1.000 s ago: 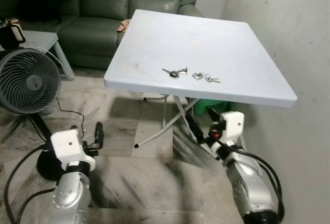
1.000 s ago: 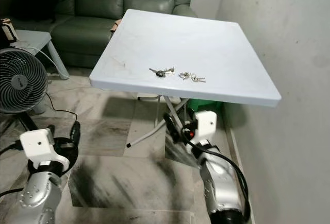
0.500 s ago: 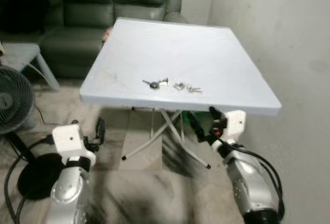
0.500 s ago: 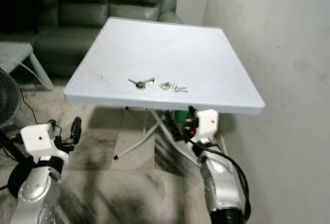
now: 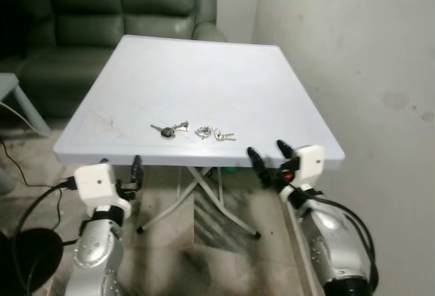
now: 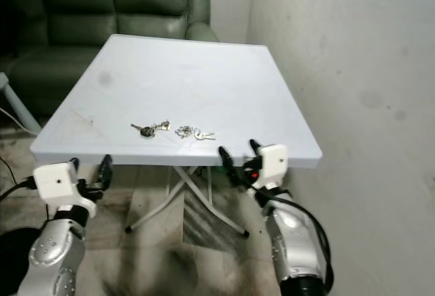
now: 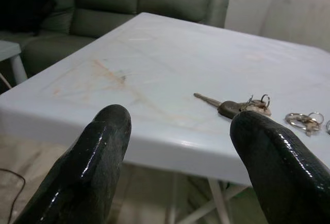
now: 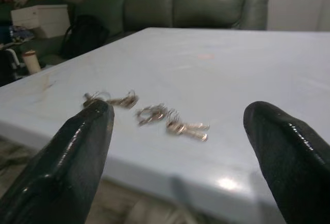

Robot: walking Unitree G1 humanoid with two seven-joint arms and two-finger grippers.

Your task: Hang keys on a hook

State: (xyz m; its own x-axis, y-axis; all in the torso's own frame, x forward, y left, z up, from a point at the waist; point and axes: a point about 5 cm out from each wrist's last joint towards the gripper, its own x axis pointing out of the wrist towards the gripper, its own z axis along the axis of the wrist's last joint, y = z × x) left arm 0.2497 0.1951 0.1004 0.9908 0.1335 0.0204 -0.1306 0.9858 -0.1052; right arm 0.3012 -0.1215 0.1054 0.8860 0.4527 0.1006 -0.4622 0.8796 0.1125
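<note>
Both grippers, left gripper (image 5: 121, 168) and right gripper (image 5: 270, 156), wait with fingers apart just before the white worktop (image 5: 204, 71). Keys (image 5: 192, 130) lie near its front edge.

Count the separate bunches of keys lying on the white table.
3, in a row near the front edge: a dark-headed key on the robot's left, a ring bunch in the middle, a small pair on the right. None looks hidden.

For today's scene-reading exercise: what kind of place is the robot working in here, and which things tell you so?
Most likely a living room in a home. A green leather sofa stands behind a white folding table, keys lie on the table, and the floor is marbled tile.
</note>
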